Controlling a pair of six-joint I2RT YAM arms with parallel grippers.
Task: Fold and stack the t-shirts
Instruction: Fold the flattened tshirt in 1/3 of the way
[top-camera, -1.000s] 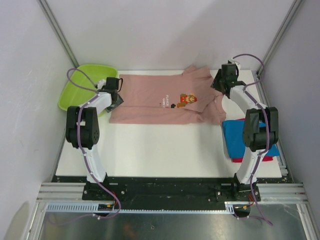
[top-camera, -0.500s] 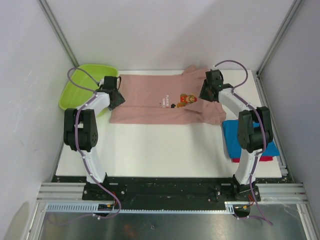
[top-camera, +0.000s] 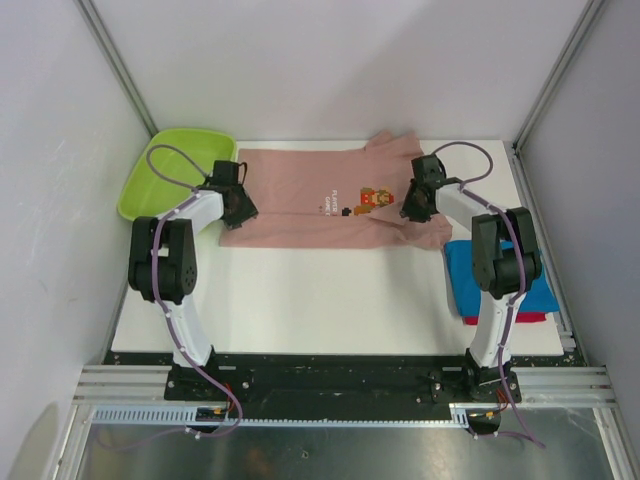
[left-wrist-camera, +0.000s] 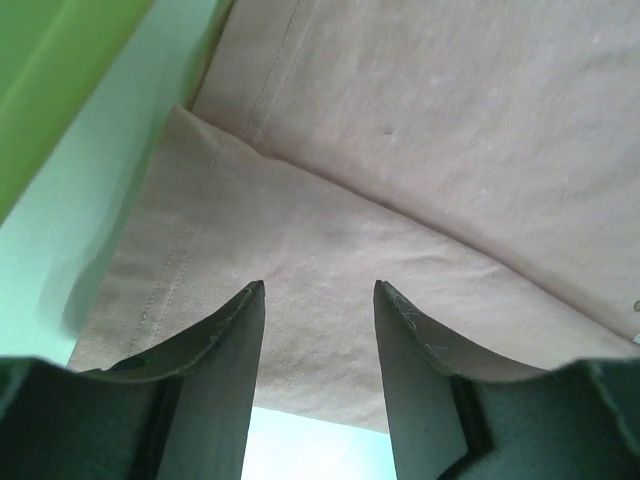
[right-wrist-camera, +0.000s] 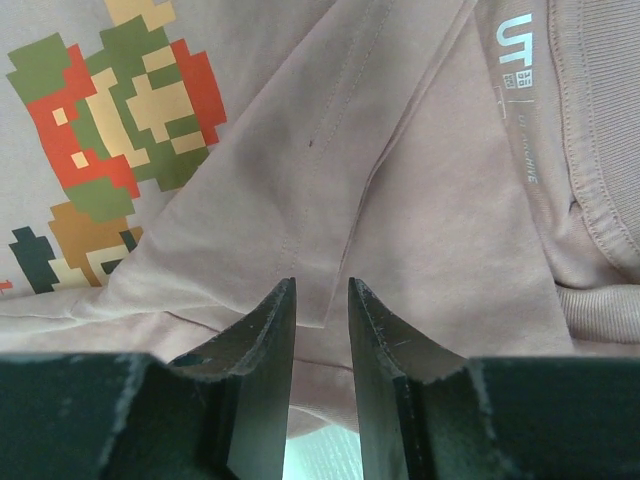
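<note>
Top external view: a lime-green plastic tub sits far left. Beside it the left gripper hangs over the hem corner of the flat dusty-pink cloth t-shirt, jaws parted and empty. The right gripper stands over the shirt's folded sleeve by the collar, jaws narrowly apart, possibly brushing cloth. A folded blue t-shirt lies far right.

Near table lies open; green tub crowds the left, folded stack seemingly the right.
</note>
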